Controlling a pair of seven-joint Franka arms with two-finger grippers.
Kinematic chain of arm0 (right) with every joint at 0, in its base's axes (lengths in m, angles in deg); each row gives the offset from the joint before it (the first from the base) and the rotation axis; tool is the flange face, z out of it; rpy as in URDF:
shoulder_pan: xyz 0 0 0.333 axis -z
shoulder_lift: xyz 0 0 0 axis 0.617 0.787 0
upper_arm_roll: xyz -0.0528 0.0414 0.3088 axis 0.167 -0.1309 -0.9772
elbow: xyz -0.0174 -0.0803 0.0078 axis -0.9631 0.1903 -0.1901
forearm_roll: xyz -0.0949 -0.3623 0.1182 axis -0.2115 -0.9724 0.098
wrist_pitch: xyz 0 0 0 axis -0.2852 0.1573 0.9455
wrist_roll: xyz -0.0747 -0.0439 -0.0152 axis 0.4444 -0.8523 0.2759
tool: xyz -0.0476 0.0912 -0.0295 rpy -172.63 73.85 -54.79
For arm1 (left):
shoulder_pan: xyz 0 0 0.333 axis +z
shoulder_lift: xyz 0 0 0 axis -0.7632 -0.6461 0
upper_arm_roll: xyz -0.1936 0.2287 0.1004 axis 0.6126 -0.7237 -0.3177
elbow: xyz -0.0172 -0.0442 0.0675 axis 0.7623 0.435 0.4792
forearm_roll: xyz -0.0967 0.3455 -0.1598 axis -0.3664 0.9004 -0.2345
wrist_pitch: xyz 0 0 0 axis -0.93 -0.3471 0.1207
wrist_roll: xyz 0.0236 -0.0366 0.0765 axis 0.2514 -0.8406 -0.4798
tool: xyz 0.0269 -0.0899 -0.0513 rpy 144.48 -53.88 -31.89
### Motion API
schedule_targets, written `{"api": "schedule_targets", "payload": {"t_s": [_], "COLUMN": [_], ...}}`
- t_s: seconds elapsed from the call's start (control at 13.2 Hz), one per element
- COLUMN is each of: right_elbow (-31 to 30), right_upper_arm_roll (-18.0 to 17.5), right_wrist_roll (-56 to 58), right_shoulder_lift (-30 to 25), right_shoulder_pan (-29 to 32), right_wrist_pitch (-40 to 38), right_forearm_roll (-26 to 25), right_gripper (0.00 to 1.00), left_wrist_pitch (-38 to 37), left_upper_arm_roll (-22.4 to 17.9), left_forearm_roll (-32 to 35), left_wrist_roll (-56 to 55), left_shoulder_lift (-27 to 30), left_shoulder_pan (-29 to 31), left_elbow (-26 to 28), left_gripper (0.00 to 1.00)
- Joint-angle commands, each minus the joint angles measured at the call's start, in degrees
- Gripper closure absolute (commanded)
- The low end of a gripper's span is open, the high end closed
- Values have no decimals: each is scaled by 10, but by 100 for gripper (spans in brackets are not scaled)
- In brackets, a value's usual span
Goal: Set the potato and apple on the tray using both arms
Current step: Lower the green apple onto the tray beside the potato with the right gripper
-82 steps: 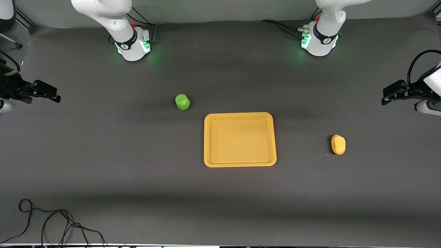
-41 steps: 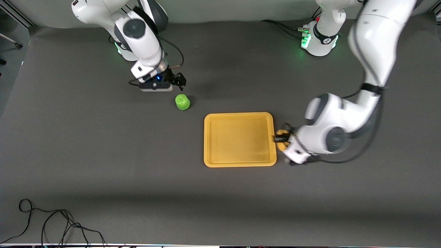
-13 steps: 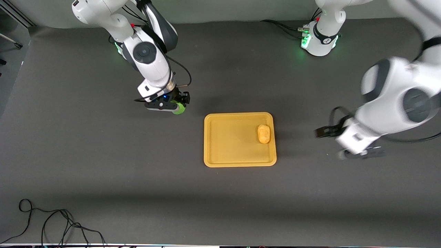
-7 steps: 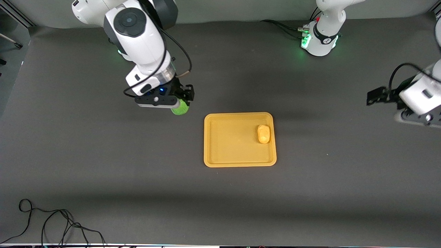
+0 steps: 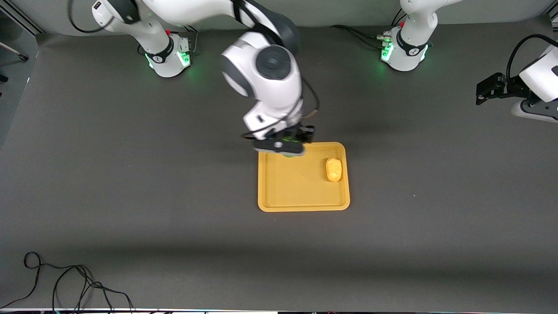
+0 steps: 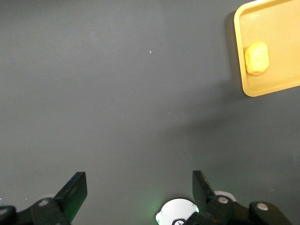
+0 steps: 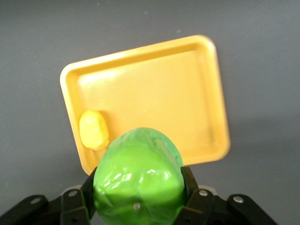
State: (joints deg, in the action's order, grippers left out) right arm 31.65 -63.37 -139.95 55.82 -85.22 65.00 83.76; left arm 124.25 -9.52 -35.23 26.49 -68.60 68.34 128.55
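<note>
The yellow-orange tray (image 5: 279, 200) lies mid-table, also in the right wrist view (image 7: 154, 98) and the left wrist view (image 6: 286, 28). The potato (image 5: 334, 169) lies in the tray by the rim toward the left arm's end; it shows in both wrist views (image 7: 93, 130) (image 6: 257, 58). My right gripper (image 5: 285, 146) is shut on the green apple (image 7: 137, 178) and holds it in the air over the tray's edge nearest the bases; in the front view only a green sliver (image 5: 287, 154) shows. My left gripper (image 5: 481, 92) is open and empty, up over the table's left-arm end; its fingers (image 6: 75, 192) stand wide apart.
A black cable (image 5: 65, 283) lies coiled at the table's near corner toward the right arm's end. The two green-lit bases (image 5: 168, 56) (image 5: 403, 52) stand along the table's edge farthest from the front camera.
My right gripper has lifted the apple off the table and carried it toward the tray, now over the tray's edge. My left arm has drawn back and up toward the table's end.
</note>
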Motion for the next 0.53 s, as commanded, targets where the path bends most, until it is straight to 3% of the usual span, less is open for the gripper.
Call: {"api": "schedule_targets", "payload": {"t_s": [0.0, 0.45], "right_elbow": [43, 43], "right_upper_arm_roll": [3, 6], "right_wrist_roll": [-17, -18], "right_shoulder_lift": [78, 171], "right_shoulder_pan": [-4, -3], "right_wrist_pitch": [55, 163], "right_forearm_roll": [-25, -46], "right_gripper": [52, 52], "left_wrist_pitch": [8, 6], "left_upper_arm_roll": [-3, -11], "left_forearm_roll": [-1, -1], "left_wrist_roll": [17, 21], "left_shoulder_lift": [5, 5], "left_shoulder_pan": [3, 15], "left_elbow": [14, 13], "left_gripper": [0, 0]}}
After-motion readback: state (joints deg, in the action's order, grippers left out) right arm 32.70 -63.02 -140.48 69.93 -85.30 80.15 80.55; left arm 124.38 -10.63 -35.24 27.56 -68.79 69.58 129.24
